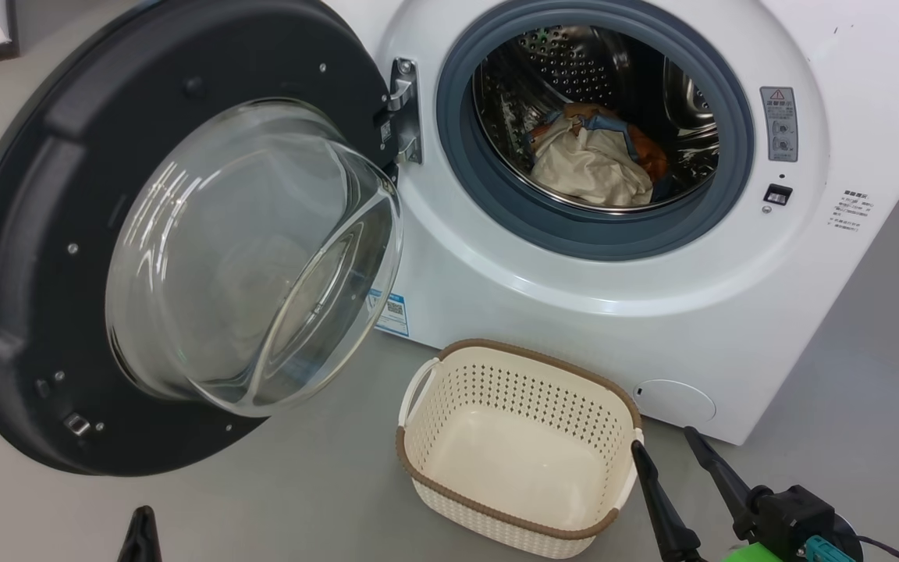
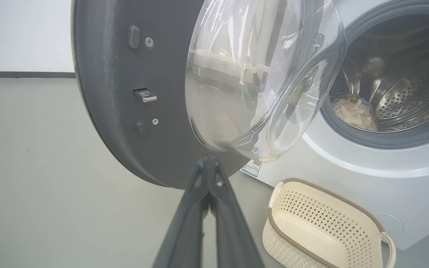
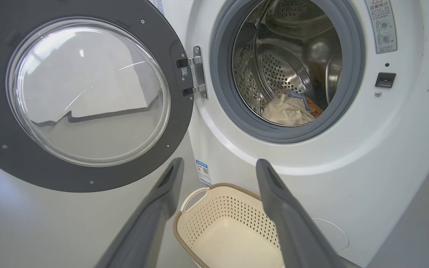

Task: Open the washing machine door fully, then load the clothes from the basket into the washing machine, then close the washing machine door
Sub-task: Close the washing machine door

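The washing machine door [image 1: 28, 234] stands swung wide open to the left, its glass bowl [image 1: 254, 257] bulging toward me. Cream, blue and orange clothes [image 1: 594, 160] lie inside the steel drum of the white washing machine [image 1: 574, 312]. On the floor in front sits the basket [image 1: 527, 390], with nothing in it. My right gripper [image 1: 664, 443] is open just right of the basket's rim, holding nothing. My left gripper [image 1: 141, 527] pokes up at the bottom edge, shut and empty. In the left wrist view the left gripper [image 2: 209, 160] points at the door's [image 2: 125, 111] lower edge.
Grey floor spreads left of the door and right of the machine. A white object with a dark edge stands to the left of the door. The round lower cap [image 1: 674, 402] sits just behind the right gripper.
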Robot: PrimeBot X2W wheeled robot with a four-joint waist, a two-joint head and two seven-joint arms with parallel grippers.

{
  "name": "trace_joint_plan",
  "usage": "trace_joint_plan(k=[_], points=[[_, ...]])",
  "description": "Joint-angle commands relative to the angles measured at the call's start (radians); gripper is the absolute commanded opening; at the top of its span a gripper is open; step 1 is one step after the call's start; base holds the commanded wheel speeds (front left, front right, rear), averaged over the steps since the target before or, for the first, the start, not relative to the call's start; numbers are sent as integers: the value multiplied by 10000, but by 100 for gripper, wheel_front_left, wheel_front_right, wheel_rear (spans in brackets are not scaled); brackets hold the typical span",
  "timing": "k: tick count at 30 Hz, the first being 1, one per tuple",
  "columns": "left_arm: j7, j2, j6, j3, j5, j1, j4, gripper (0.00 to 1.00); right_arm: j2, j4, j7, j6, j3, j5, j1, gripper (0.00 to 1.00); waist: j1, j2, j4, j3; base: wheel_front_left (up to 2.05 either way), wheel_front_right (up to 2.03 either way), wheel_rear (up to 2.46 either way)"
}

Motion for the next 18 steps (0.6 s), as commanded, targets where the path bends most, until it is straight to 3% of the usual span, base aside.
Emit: trace_joint_plan(k=[1, 10, 18], points=[[-55, 97, -1, 383, -69, -264, -191, 0, -34, -210, -48, 16, 231, 63, -446, 100, 0, 0, -3, -5, 0, 0, 0], [-55, 97, -40, 1242, -371, -417, -268, 0, -32, -216, -48, 16, 210, 48, -451, 100, 0, 0, 26, 24, 0, 0, 0], [-55, 97, 6, 3680, -3243, -905, 334, 0, -15, -190, -48, 16, 277, 62, -507, 100, 0, 0, 61, 57, 0, 0, 0]])
